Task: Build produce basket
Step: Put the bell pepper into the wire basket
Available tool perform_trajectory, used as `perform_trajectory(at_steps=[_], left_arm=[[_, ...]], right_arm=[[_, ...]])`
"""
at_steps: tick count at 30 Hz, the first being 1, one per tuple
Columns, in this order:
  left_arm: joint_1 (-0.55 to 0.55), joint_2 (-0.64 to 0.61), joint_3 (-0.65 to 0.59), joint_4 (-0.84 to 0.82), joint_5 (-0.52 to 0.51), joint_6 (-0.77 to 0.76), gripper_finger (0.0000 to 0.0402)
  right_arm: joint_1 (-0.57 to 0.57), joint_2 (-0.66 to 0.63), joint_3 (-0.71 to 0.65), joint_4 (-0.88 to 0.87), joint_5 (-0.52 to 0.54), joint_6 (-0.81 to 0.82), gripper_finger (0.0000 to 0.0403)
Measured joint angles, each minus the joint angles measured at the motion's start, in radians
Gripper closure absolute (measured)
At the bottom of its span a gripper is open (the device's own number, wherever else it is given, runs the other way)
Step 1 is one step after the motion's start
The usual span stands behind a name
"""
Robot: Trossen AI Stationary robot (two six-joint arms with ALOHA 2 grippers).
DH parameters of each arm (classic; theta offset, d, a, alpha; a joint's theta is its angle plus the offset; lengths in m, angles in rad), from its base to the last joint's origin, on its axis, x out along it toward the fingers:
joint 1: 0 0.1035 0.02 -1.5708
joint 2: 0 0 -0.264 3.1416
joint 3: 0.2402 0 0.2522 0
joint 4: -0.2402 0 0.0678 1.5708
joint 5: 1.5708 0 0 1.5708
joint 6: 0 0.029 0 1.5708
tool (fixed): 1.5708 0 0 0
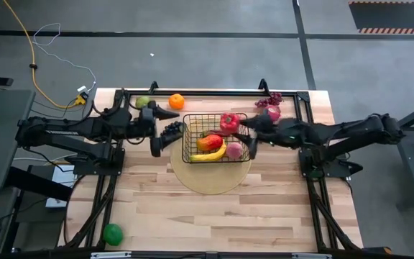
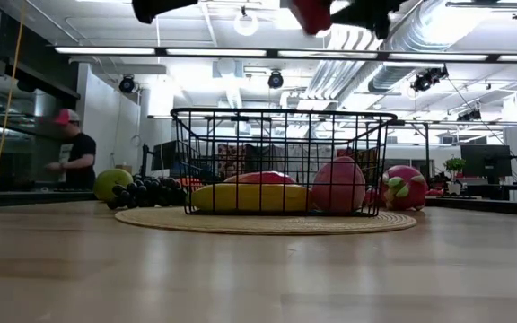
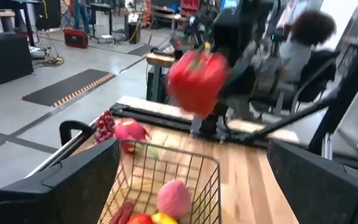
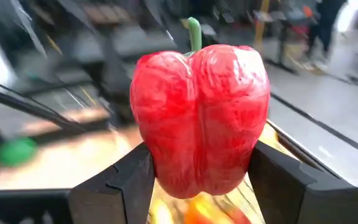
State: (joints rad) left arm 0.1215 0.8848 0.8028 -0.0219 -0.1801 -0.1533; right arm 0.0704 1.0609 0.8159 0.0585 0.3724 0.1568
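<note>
A: Where was the basket (image 1: pixel 192 137)?
B: Mid-table, sitting on the round mat (image 1: pixel 210 180). Banana (image 1: pixel 208 155), mango (image 1: pixel 208 142) and peach (image 1: pixel 234 150) lay inside it.

A: Right gripper (image 1: pixel 244 124)?
B: Above the basket's far right corner, jaws clamped on a red pepper (image 1: pixel 229 123). The right wrist view showed the pepper (image 4: pixel 199 118) upright, stem up, wedged between both fingers (image 4: pixel 120 186). In the low view it hung well above the basket rim (image 2: pixel 281 114), only its lower part (image 2: pixel 311 13) in frame.

A: Left gripper (image 1: pixel 165 128)?
B: Just left of the basket, jaws spread wide, nothing in them. It hovered over the dark grapes (image 1: pixel 172 130), which lay touching the basket's left wall.

A: Rest of the produce?
B: One long, dark red piece also in the basket, all the others outside it. Pear (image 1: pixel 143 102) and orange (image 1: pixel 176 101) behind it to the left, near the table's far edge. Dragon fruit (image 1: pixel 272 111) and red grapes (image 1: pixel 270 99) behind it to the right. Green ball (image 1: pixel 112 233) far from the basket, at the near left corner of the table (image 1: pixel 214 216).

A: Anything past the table?
B: A person (image 2: pixel 77 154) stood in the room, left of the basket in the low view.
</note>
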Motion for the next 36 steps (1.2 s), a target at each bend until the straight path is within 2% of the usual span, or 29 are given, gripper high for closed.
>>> perform_trajectory(at_steps=[3, 8, 12, 20, 31, 33, 36], left_arm=[[0.000, 0.000, 0.000, 0.030, -0.017, -0.020, 0.0010], [0.000, 0.000, 0.000, 0.036, -0.025, -0.027, 0.0010], [0.000, 0.000, 0.000, 0.037, -0.026, -0.028, 0.0010], [0.000, 0.000, 0.000, 0.038, -0.025, -0.028, 0.0010], [0.000, 0.000, 0.000, 0.039, -0.025, -0.028, 0.0010], [0.000, 0.000, 0.000, 0.039, -0.025, -0.028, 0.0010], [0.000, 0.000, 0.000, 0.039, -0.025, -0.028, 0.0010]], right_arm=[[-0.054, 0.094, 0.095, -0.154, 0.008, 0.004, 0.0189], [-0.158, 0.257, 0.238, -0.484, -0.106, 0.083, 0.0189], [-0.216, 0.382, 0.304, -0.666, -0.122, 0.063, 0.0189], [-0.252, 0.504, 0.322, -0.682, -0.184, 0.045, 0.0189], [-0.254, 0.536, 0.322, -0.700, -0.183, 0.025, 0.0187], [-0.254, 0.536, 0.322, -0.701, -0.183, 0.027, 0.0176], [-0.254, 0.536, 0.322, -0.698, -0.182, 0.027, 0.0139]])
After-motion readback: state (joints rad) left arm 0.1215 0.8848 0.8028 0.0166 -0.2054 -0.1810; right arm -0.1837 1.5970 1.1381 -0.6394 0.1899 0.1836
